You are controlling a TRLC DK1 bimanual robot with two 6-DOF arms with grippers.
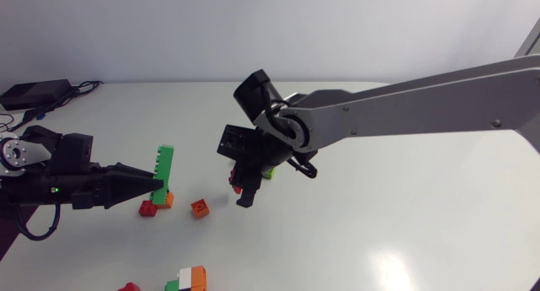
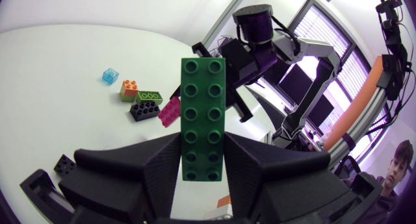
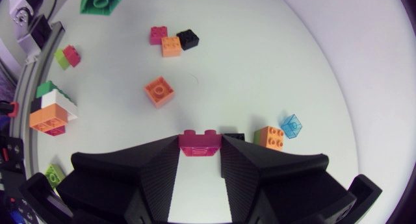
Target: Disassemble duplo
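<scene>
Your left fingers (image 2: 156, 172) clamp the long green brick (image 2: 203, 100) by its lower end. Your right fingers (image 3: 153, 172) pinch a magenta brick (image 3: 200, 143) at the tips, over the counter (image 3: 260, 68). Risk: the shallow tip hold could slip, and the brick would drop among the loose bricks (image 3: 159, 91).

A white table (image 1: 405, 223) spans the head view, smooth and matte, with a soft bright patch of reflected light on its near right part. At its far left corner lies a flat black box (image 1: 34, 93), close to the edge. Thin black cables (image 1: 82, 88) run from the box along the back edge, and more trail beside it at the left rim.
</scene>
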